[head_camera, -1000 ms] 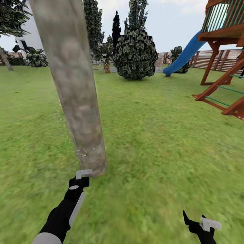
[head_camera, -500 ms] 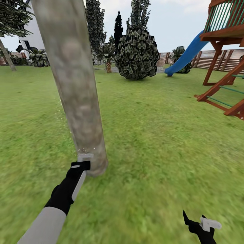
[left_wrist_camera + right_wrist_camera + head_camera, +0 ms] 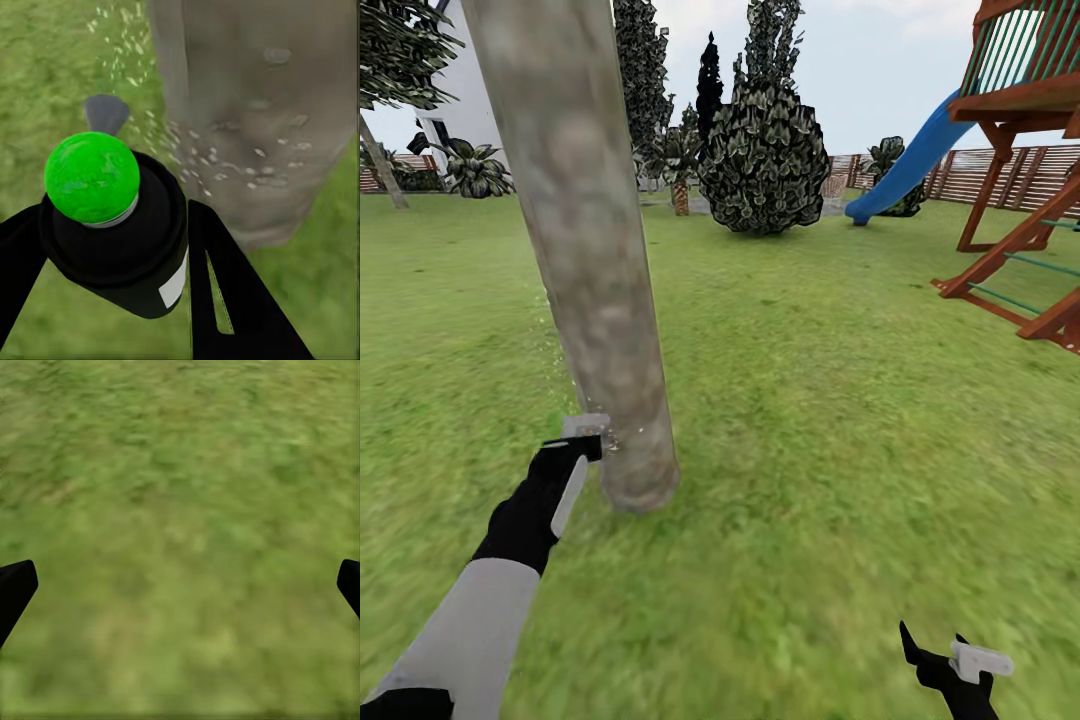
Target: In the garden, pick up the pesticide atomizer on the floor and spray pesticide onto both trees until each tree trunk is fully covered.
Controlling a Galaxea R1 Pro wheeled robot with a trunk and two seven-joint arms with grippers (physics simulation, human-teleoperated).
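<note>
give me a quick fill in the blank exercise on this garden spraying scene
1. The pesticide atomizer held between the left gripper fingers has a bright ____ ball on top.
2. Spray droplets speckle the lower part of the tree ____.
3. The right gripper has its fingers spread apart over bare ____.
4. The slide on the wooden play structure is ____ in colour.

Missing words: green; trunk; grass; blue
</note>
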